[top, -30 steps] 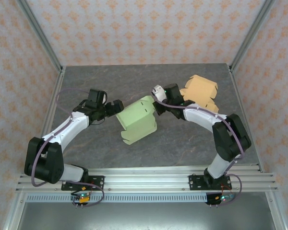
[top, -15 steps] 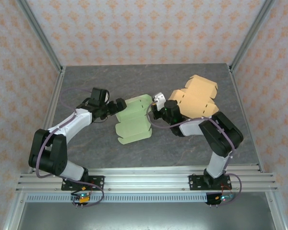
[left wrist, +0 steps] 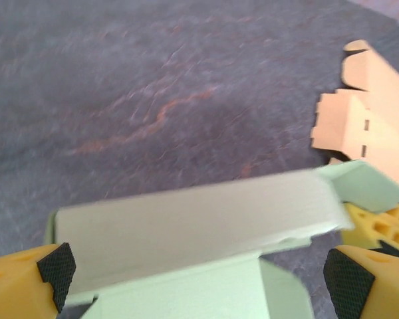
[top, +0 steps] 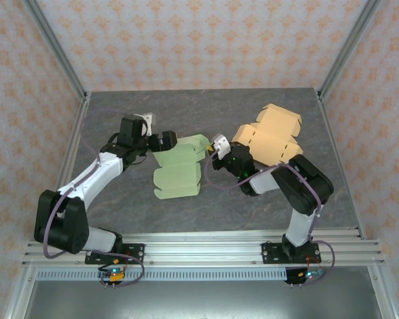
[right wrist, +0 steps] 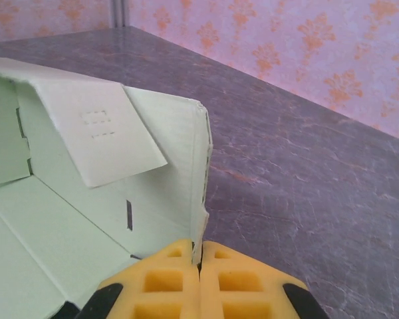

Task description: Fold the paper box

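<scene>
Pinching a wall of the green paper box with the right gripper, likely as anchor; moving the left gripper spread above the box, for folding

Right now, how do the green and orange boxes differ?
The green box is pinched at a wall by the right gripper, with the open left gripper above it; the orange box lies free. The green box sits mid-table; the orange box farther back right. Both are slotted cardboard.
</scene>
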`<state>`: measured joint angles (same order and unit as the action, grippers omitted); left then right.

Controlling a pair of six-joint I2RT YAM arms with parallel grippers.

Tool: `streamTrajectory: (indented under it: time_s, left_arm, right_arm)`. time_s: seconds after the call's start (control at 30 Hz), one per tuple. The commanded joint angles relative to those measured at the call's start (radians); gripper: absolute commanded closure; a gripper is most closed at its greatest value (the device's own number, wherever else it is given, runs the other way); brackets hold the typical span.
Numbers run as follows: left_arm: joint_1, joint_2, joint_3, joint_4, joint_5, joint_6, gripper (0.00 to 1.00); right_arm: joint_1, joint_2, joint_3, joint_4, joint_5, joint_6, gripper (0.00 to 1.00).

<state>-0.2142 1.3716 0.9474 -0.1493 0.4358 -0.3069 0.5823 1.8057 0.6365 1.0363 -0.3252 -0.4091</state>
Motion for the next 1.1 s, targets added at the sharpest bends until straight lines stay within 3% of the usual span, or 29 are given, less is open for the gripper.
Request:
streamTrajectory:
  time_s: [0.0,0.13,0.3,0.47,0.7,0.93,1.07]
  left_arm:
    - [-0.001,-0.061,-0.033,0.112,-0.011,0.152,0.0]
    - [-0.017,-0.147,-0.105,0.121,-0.049,0.209,0.0]
    - [-0.162,-0.225,-0.239,0.218,-0.177,0.354,0.0]
    - [-0.169,-0.243,-0.345,0.321,-0.067,0.413,0.0]
    - [-0.168,-0.35,-0.53,0.508,0.073,0.477,0.0]
    - [-0.169,-0.44,-0.652,0.679,0.03,0.439,0.0]
    - [-0.171,-0.437,-0.636,0.632,0.011,0.46,0.0]
  right_arm:
    - [-0.031,0.008,0.012,0.028,-0.125,-0.088,0.98]
    - [-0.076,0.017,0.037,0.021,-0.193,-0.109,0.98]
    - [-0.149,0.003,0.071,-0.028,-0.373,-0.149,0.98]
    - [-0.254,-0.054,0.133,-0.222,-0.615,-0.195,0.99]
    - [-0.308,-0.109,0.227,-0.647,-0.781,-0.404,1.0]
    - [-0.361,-0.153,0.209,-0.696,-0.834,-0.435,1.0]
    - [-0.366,-0.171,0.163,-0.585,-0.763,-0.374,1.0]
